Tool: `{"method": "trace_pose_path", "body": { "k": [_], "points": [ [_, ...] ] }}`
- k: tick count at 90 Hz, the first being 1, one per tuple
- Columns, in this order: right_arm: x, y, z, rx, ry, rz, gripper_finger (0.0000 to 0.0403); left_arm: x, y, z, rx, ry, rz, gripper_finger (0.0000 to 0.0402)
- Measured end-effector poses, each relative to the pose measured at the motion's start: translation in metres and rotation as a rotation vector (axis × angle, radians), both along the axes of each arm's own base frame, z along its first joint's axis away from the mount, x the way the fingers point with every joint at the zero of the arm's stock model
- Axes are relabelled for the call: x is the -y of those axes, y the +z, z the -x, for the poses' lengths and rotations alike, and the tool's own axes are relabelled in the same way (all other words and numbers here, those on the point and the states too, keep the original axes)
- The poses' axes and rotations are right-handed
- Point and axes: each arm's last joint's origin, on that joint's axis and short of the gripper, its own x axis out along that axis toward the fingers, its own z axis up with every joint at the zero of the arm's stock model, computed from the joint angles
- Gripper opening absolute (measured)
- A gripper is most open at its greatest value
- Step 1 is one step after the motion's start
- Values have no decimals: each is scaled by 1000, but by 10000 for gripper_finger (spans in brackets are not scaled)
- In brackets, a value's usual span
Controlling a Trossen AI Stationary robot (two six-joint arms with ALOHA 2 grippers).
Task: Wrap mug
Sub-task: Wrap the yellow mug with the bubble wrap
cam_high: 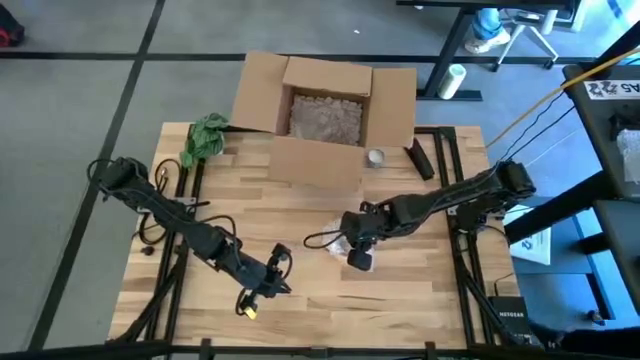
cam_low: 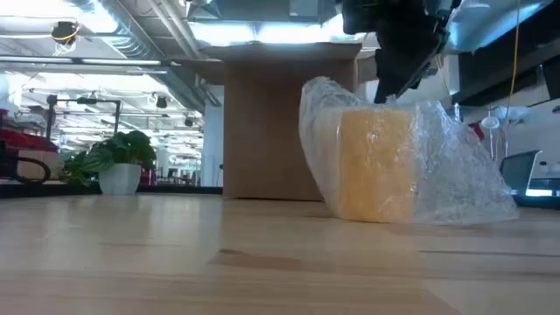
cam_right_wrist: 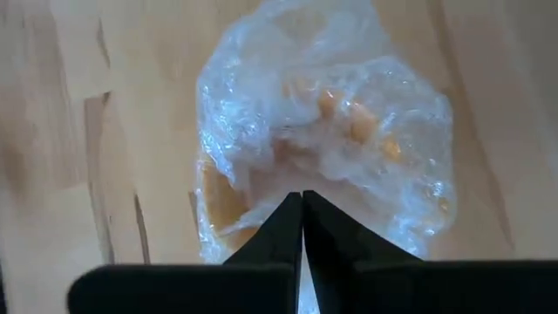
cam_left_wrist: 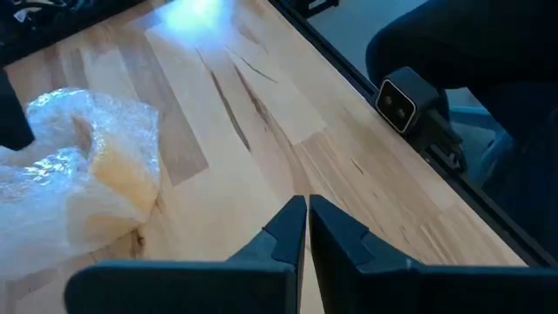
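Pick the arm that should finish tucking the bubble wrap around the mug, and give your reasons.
Right. The right gripper hangs directly over the bubble-wrapped mug, jaws shut, with the bundle filling its wrist view. The left gripper sits apart from the bundle toward the table's front edge, jaws shut, so it would have to travel first.

Open table (cam_high: 300, 215) surface spans the centre and the 6 o'clock edge. At 12 o'clock the cardboard box (cam_high: 325, 115) blocks passage. The bubble-wrapped mug (cam_high: 350, 250) obstructs right of centre, with the right gripper (cam_high: 358, 240) above it. The left gripper (cam_high: 272, 272) occupies 7 o'clock.
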Motion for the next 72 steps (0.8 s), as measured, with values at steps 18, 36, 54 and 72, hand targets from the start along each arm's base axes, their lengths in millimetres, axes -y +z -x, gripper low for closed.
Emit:
{"method": "trace_pose_path", "body": {
  "k": [18, 36, 54, 72],
  "points": [
    [-6, -33, -19, -33, 42, -16, 0, 0, 0, 0, 1, -1, -1, 0],
    [-7, -71, -36, -99, 93, -53, 0, 0, 0, 0, 0, 0, -1, 0],
    [-3, -80, -43, -91, 108, -103, 0, 0, 0, 0, -2, 0, 0, 0],
    [-2, -77, -42, -74, 107, -98, 0, 0, 0, 0, -1, 0, -1, 0]
  ]
}}
